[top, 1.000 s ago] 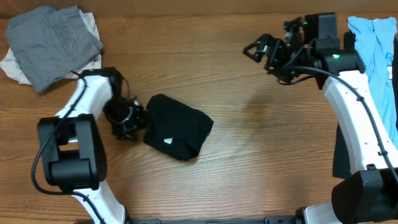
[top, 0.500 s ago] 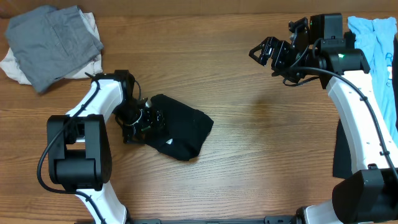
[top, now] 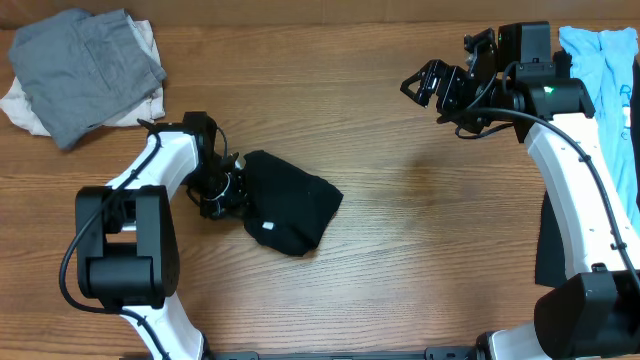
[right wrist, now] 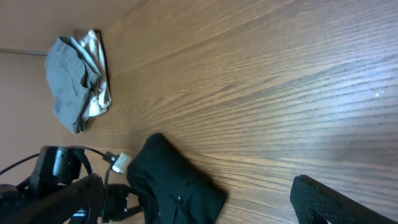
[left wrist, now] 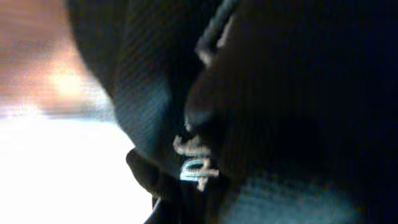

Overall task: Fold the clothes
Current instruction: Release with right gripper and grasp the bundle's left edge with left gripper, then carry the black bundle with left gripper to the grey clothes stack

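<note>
My left end effector [top: 225, 190] presses into the black T-shirt [top: 290, 210]; whether it pinches cloth I cannot tell. Dragging could unravel the fold.

table [top: 420, 210] of smooth brown wood, grain plain, faint sheen; black t-shirt [top: 292, 208] of matt cloth, finely ribbed up close; grey piece [top: 85, 70] soft, matt; arm shells [top: 160, 160] glossy white plastic

Left end effector [top: 226, 191] half hidden
</note>
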`<state>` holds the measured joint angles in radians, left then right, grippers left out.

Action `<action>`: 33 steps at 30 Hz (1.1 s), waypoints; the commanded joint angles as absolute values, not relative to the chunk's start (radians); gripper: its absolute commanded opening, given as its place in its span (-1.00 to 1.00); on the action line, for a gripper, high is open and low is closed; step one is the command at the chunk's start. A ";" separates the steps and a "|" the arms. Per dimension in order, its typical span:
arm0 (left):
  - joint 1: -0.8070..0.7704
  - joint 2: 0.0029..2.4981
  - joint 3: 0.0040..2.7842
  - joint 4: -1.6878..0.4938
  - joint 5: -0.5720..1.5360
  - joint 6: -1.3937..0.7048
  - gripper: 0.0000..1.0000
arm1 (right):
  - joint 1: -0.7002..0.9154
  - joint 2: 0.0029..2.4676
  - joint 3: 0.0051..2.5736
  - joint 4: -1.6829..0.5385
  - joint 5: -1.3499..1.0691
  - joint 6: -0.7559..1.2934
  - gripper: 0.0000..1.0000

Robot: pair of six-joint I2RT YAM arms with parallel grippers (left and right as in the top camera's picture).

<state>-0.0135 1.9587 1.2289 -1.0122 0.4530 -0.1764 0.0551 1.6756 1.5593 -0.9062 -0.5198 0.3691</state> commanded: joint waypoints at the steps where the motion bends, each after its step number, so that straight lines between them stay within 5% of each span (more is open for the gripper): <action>1: -0.014 1.974 1.214 -0.918 0.403 -0.163 -0.92 | 0.059 1.679 1.562 -0.912 -0.516 0.357 1.00; 12: 0.015 1.974 1.262 -0.704 0.314 0.064 -0.92 | 0.059 1.679 1.562 -0.953 -0.516 0.339 1.00; 19: 0.049 1.974 1.350 -0.695 0.108 -0.076 -0.91 | 0.059 1.679 1.562 -0.972 -0.516 0.335 1.00; 21: 0.071 1.974 1.375 -0.699 0.144 -0.073 -0.58 | 0.059 1.679 1.562 -0.975 -0.516 0.335 1.00; 25: 0.082 1.974 1.399 -0.720 0.208 0.001 -0.28 | 0.059 1.679 1.562 -0.975 -0.516 0.332 1.00; 28: 0.078 1.974 1.399 -0.733 0.202 -0.011 0.86 | 0.059 1.679 1.562 -0.975 -0.516 0.332 1.00; 33: 0.080 1.974 1.403 -0.726 0.200 -0.044 1.00 | 0.059 1.679 1.562 -0.976 -0.516 0.326 1.00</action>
